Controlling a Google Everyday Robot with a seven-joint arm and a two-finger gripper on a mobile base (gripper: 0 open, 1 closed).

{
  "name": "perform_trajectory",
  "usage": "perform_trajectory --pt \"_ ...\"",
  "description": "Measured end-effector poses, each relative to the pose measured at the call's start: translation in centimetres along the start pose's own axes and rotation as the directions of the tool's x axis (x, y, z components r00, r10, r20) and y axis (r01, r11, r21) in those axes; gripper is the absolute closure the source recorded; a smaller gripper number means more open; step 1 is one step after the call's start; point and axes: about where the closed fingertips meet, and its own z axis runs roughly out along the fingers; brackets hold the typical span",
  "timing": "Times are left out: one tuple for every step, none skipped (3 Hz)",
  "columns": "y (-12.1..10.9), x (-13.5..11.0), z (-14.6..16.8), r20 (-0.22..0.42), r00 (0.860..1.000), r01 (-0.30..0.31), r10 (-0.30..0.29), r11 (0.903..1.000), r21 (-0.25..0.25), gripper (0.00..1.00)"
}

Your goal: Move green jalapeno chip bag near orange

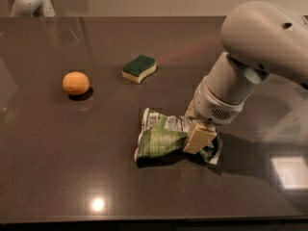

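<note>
One gripper, mine [199,138]: on green jalapeno chip bag [159,141]; grip state unclear.
Orange [76,83]: far-left, well apart.

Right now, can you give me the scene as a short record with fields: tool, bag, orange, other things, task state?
tool: at the right end of the green jalapeno chip bag, low over the table
bag: crumpled, lying centre-right on the table
orange: on the table, far to the bag's left in the view, apart from it
other: sponge, green top, farther back between them
task state: bag not yet near orange
</note>
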Motion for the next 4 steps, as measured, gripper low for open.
perform_trajectory --pt "-0.7 -1.4 -0.9 0.020 1.000 -0.001 0.001 0.9999 -0.012 0.86" --pt "-2.0 -3.8 -1.9 0.047 0.999 0.014 -0.014 0.9999 -0.006 1.00" --pt "-3.5 -6.6 -2.2 0.065 0.997 0.031 -0.032 0.9994 0.015 1.00" --pt "-5.4 -8.9 -1.7 0.084 0.996 0.033 -0.035 0.9990 0.031 1.00"
